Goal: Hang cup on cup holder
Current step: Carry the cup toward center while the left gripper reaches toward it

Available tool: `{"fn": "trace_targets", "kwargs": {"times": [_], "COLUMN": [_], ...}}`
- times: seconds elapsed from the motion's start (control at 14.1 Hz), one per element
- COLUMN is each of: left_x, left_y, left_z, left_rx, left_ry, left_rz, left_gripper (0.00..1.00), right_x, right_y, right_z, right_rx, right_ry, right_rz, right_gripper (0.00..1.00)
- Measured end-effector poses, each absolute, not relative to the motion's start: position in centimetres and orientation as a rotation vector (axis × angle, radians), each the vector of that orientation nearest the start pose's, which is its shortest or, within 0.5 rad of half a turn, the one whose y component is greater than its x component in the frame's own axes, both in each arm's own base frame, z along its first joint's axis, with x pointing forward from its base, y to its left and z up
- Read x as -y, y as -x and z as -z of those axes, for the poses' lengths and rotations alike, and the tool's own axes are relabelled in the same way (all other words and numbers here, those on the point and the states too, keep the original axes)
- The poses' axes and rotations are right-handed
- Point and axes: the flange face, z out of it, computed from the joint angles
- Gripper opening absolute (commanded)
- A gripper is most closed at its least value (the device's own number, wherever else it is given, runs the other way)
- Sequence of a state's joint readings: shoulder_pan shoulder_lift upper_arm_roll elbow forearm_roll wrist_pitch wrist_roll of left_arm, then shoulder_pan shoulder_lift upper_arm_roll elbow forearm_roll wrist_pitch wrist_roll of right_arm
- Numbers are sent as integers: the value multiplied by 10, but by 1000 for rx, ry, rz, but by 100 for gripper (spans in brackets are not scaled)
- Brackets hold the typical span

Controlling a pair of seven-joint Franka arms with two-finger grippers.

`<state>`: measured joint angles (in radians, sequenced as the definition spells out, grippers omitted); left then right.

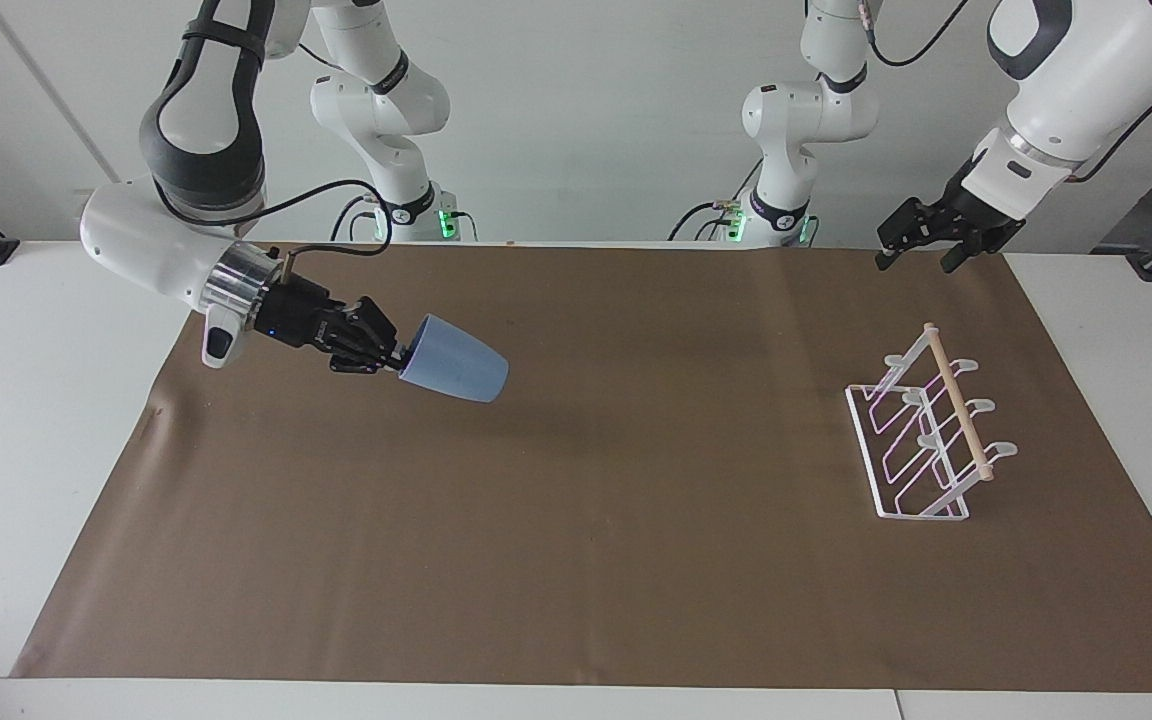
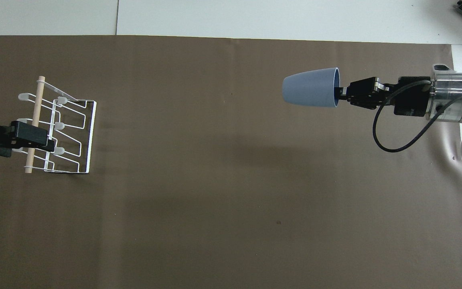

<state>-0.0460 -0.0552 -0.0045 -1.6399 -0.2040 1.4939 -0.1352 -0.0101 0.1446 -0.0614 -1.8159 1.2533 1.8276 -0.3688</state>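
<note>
The dusty-blue cup (image 1: 456, 372) lies on its side in the air, mouth toward my right gripper (image 1: 398, 362), which is shut on its rim with one finger inside. It is held above the brown mat at the right arm's end of the table, and shows in the overhead view (image 2: 311, 87) with the right gripper (image 2: 341, 93) beside it. The white wire cup holder (image 1: 926, 430) with its wooden bar stands at the left arm's end (image 2: 70, 132). My left gripper (image 1: 914, 262) hangs open in the air, over the rack's wooden bar in the overhead view (image 2: 26, 136).
A brown mat (image 1: 586, 560) covers most of the white table (image 1: 26, 420). The right arm's black cable (image 2: 391, 136) loops beside its wrist.
</note>
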Motion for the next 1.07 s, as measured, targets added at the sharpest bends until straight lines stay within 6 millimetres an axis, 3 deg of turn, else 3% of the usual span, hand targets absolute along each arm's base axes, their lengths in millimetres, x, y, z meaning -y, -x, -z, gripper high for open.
{"fn": "trace_targets", "kwargs": {"times": [0.36,0.64,0.78,0.92,1.07], "left_x": [85,121,150,183,212], "left_y": [-538,-548,-547,-543,-546], "left_z": [-631,-642,-647,-653,-662], "left_rx": [808,1327,1483,1626,1949], "left_ry": [3409,3366,3325,3267,3129], "left_rz": [-302,-413,-449,-470,-476], "left_gripper": [100,100,100,100,100], "right_x": [-43,-59,-83,-122,-163], "right_y": [-593,-591,-591,-590,-586], "right_z": [-515,-521,-514,-506,-502], "right_rx": [-102,-199,-225,-252,-264], "right_ry": [1776,1712,1727,1719,1726], "right_rz": [22,-74,-94,-83,-74], "right_gripper": [0,0,0,0,0]}}
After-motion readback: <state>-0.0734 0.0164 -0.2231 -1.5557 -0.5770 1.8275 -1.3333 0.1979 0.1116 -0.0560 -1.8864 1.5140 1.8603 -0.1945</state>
